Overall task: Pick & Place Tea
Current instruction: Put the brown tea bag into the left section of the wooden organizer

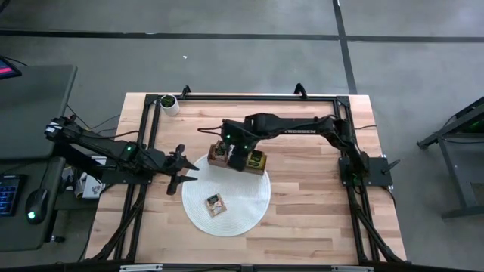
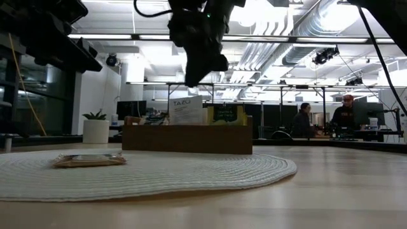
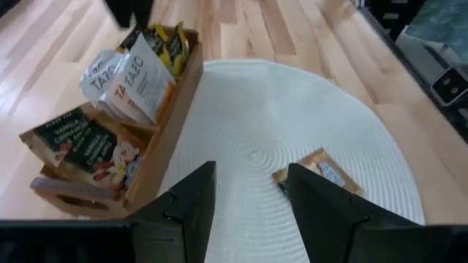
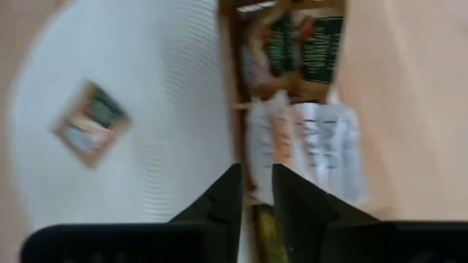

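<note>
- Wooden tray (image 1: 259, 168) standing on the tabletop toward the far edge, overlapping the far rim of the round woven mat (image 1: 249, 215); compartments stocked with upright tea packets (image 3: 135, 77), white, green and yellow.
- One loose tea packet (image 1: 215, 203) lying flat on the mat, near its middle, well apart from the tray.
- Right gripper (image 2: 198, 69) hanging above the tray's middle compartment, clear of the packets; fingers (image 4: 219, 201) parted only narrowly, nothing seen between them.
- Left gripper (image 1: 184, 168) waiting well above the mat's left rim, fingers (image 3: 191, 197) moderately spread and empty, pointed toward the loose packet.
- Handling, by judgement: packet light, thin and pliable, likely to bend or slide on the woven surface; glossy wrapper probably slippery.
- Flat-lying packet offering little height to pinch; best taken across its short width at an edge, fingers pressed down to the mat.
- Upright packets in the tray easier: pinch the exposed top edge, across the faces.
- Risk noted: dragging neighbouring packets out with the one chosen.
</note>
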{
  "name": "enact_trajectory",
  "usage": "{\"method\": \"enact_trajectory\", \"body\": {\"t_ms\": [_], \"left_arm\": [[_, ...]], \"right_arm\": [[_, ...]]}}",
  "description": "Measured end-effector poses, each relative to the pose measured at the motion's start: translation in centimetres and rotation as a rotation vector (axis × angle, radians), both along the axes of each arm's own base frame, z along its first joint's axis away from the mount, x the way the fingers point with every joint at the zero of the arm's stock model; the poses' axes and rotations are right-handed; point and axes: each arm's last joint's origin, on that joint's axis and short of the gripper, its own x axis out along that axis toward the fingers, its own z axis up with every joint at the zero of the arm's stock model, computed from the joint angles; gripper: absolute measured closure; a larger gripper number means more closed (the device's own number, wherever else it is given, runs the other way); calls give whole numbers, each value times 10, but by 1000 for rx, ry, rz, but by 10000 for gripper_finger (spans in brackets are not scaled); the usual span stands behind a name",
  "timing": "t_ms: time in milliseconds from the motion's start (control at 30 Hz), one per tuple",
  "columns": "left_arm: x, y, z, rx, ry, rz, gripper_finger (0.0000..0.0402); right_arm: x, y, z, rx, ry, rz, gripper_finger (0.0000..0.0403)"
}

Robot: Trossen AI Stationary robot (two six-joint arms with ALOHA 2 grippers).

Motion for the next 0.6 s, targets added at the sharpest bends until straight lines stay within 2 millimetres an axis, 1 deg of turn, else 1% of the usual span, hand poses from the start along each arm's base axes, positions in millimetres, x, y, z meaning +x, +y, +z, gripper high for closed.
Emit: {"method": "enact_trajectory", "body": {"t_ms": [67,133,233,333,400,467,500,600], "left_arm": [[-1,0,-2,5,20,1,232],[-2,1,-3,7,35,2,232],[-2,1,-4,10,45,2,232],[-1,0,-6,4,60,8,232],[0,0,-7,0,72,12,232],[1,-1,-9,-1,88,6,232],[2,-1,-10,-3,99,-4,232],[7,-4,-14,-14,122,-32,232]], "right_arm": [[2,6,2,57,-25,-22,319],[7,19,4,71,-68,-12,300],[11,46,6,37,-115,2,283],[15,73,9,10,-176,-27,281],[18,90,13,19,-236,-32,289],[24,104,10,20,-287,-44,308],[25,111,9,29,-305,-51,323],[32,128,-6,51,-308,-58,382]]}}
